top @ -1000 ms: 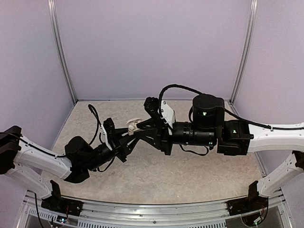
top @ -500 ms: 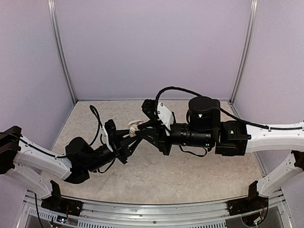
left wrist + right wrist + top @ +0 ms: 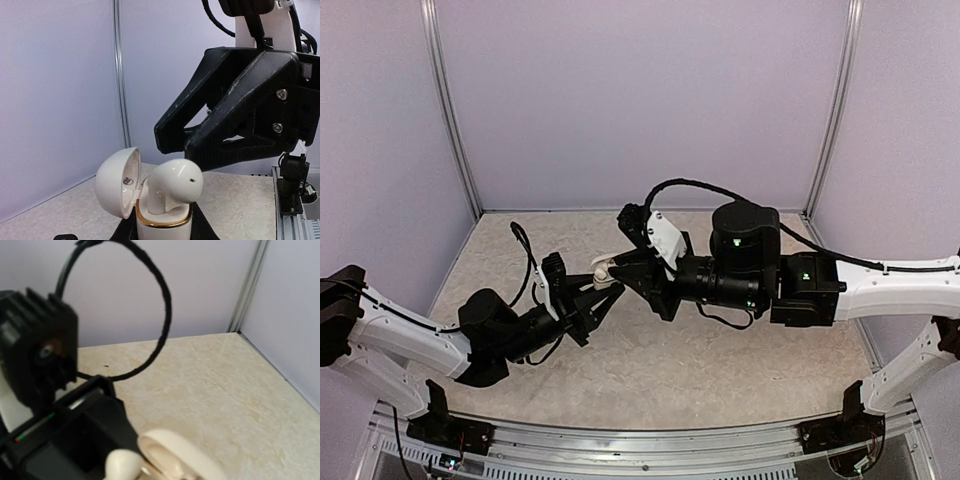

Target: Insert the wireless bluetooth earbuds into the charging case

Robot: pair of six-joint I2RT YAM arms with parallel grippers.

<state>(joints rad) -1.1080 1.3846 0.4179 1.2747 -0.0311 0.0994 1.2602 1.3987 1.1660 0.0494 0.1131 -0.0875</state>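
Two claws meet in the air above the middle of the surface [image 3: 720, 360]. At the left, the left claw [image 3: 592, 292] is clamped tight on the lower body of the white charging case [image 3: 162, 227], which it holds upright and clear of the surface. The case's lid [image 3: 117, 182] is swung open to the left. One white earbud [image 3: 172, 185] stands in the case mouth, its stem down inside the gold rim [image 3: 164, 220] and its rounded head leaning right, above the rim, so it looks not yet fully seated. Right of it, the right claw [image 3: 177, 147] reaches in from above with only a narrow gap between its fingers. The nearer fingertip sits right at the top of the earbud's head, but whether the claw pinches the earbud or merely rests on it I cannot tell. No other earbuds are in view. The earbud is likely very light, hard and glossy, so it should slip or pop out sideways under a careless squeeze. The best hold is probably across the two sides of the rounded head, leaving the stem free to slide into its socket, with a gentle straight push. The case looks equally smooth, so it is best held low on its body, clear of lid and hinge.
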